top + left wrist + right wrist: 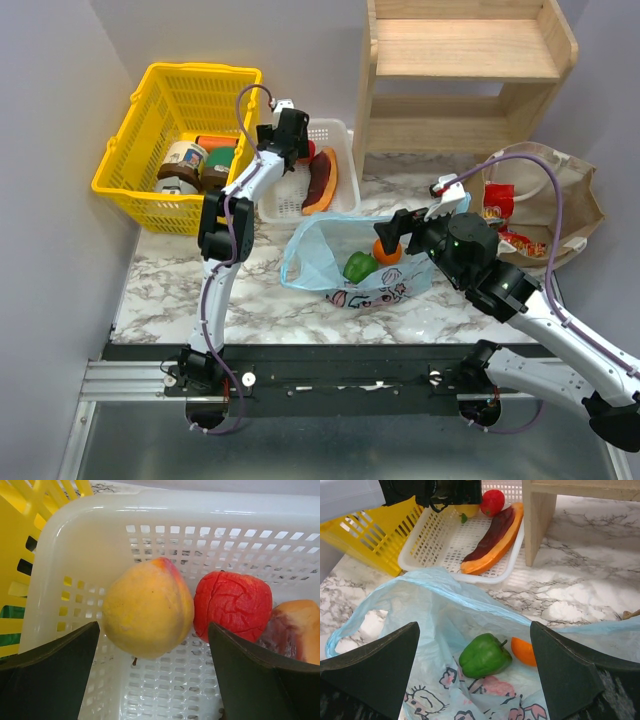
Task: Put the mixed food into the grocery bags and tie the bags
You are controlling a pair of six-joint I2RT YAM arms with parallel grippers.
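Green pepper (482, 656), orange fruit (522, 651) inside untied light-blue printed plastic bag (445, 605). Left end effector (154, 625) apart, straddling yellow peach (147, 607); right end effector (475, 625) apart above bag.

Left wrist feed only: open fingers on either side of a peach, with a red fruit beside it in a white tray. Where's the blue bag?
Observer: The light-blue bag lies on the marble table, just in front of the white tray, with its mouth open.
Operator: Anything in it?
Observer: A green pepper and an orange fruit.
Operator: Other arm busy?
Observer: No. The right gripper hangs open over the bag's mouth, gripping nothing.
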